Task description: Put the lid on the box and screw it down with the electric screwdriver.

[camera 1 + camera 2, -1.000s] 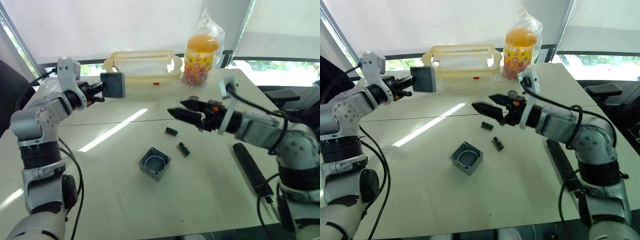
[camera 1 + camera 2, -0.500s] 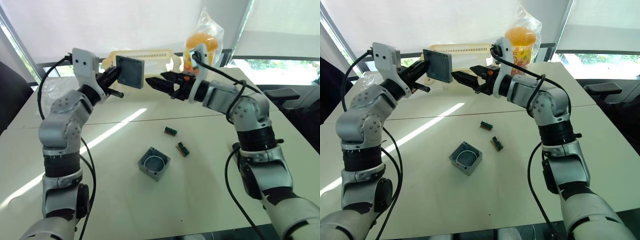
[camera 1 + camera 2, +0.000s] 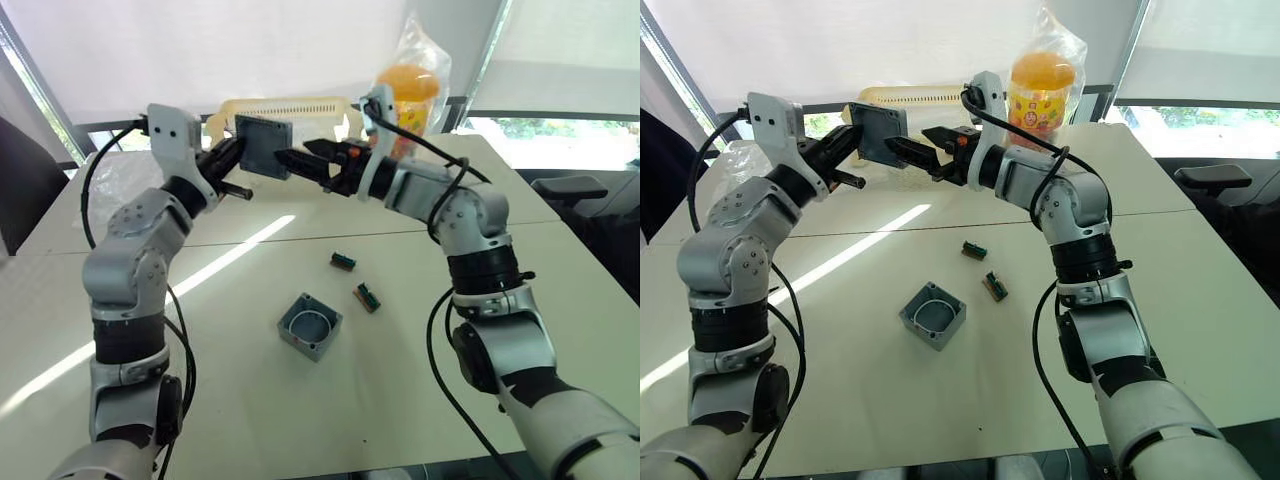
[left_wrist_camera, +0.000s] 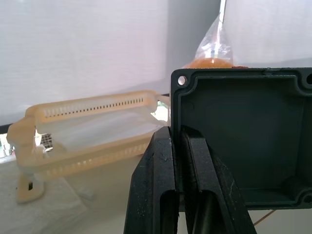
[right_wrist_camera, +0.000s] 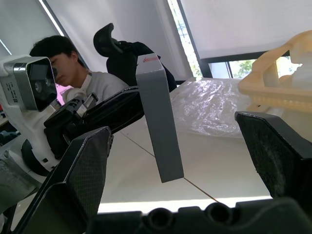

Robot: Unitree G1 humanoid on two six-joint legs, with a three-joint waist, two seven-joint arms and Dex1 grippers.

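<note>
My left gripper (image 3: pixel 238 156) is shut on one edge of the lid (image 3: pixel 262 145), a grey square plate held upright in the air above the far side of the table. Its hollow inner face (image 4: pixel 239 136) shows in the left wrist view. My right gripper (image 3: pixel 292 156) is open at the lid's other side. In the right wrist view the lid's edge (image 5: pixel 158 117) stands between its two spread fingers (image 5: pixel 87 165) without touching them. The box (image 3: pixel 309 326), grey with a round hollow, sits open-side up on the table below. The electric screwdriver is out of view.
A yellow slotted basket (image 3: pixel 300 110) and a bagged orange-capped jar (image 3: pixel 405 90) stand at the table's far edge. Two small green pieces (image 3: pixel 343 261) (image 3: pixel 366 297) lie just beyond the box. A clear plastic bag (image 3: pixel 125 180) lies far left. A person (image 5: pixel 53 63) sits behind.
My right gripper has swung up and left from over the table to the lid, its open fingers now on either side of the lid. The left arm turned the lid toward it.
</note>
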